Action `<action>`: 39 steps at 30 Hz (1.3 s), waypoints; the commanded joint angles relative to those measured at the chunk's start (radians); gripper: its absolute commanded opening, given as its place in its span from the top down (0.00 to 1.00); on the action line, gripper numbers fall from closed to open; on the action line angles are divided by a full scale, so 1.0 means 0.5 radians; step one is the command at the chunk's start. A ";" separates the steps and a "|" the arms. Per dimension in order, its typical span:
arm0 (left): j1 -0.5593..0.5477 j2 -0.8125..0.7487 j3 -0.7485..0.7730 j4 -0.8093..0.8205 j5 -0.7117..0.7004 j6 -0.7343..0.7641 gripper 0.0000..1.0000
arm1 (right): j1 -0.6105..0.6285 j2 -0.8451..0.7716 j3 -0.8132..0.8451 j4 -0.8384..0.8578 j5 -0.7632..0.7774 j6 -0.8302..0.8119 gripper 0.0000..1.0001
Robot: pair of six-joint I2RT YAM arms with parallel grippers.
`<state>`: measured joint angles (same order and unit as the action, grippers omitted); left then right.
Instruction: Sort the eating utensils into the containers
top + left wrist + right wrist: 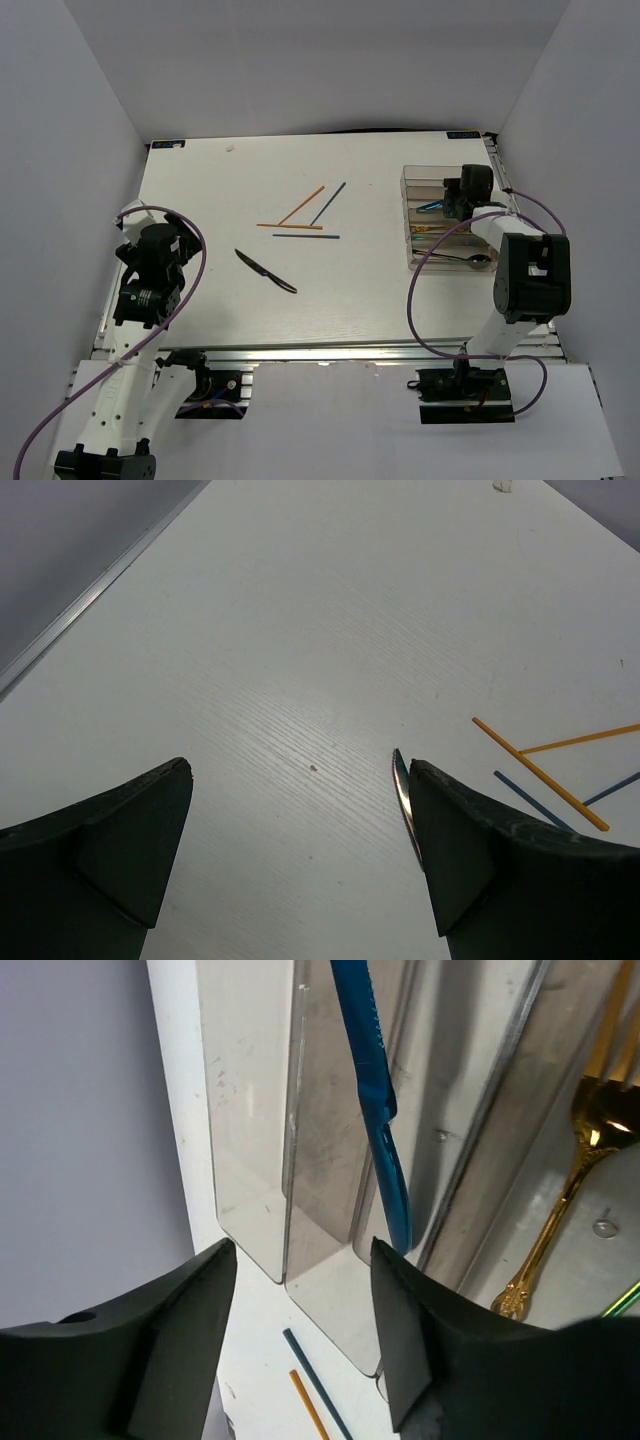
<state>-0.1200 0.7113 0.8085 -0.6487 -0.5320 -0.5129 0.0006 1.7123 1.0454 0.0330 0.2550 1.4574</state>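
The clear tray [412,190] of narrow compartments stands at the right. It holds a blue knife [432,206], a gold fork [430,232] and a dark spoon [472,260]. My right gripper [455,196] hovers open and empty over the tray's far end. Its wrist view shows the gripper [300,1250], the tray wall [250,1110], the blue knife [375,1090] and the gold fork [570,1180]. Two orange chopsticks [300,207], two dark chopsticks [328,203] and a black knife [265,270] lie mid-table. My left gripper [160,228] is open and empty at the left; its wrist view [300,770] shows the knife tip [400,785] beside the right finger.
The orange chopsticks [540,775] and a dark chopstick [530,798] lie to the right ahead of the left gripper. Chopstick ends [318,1385] lie on the table just outside the tray. White walls enclose the table on three sides. A small white scrap [231,147] lies at the back.
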 commanded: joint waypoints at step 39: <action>0.022 -0.192 0.034 -0.120 -0.418 -0.158 0.02 | 2.131 1.288 2.367 -2.091 -0.280 -2.801 0.39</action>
<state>-0.1135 0.6144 0.8085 -0.6998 -0.7238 -0.5854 1.0855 2.3600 2.1662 -0.8776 0.1310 0.1097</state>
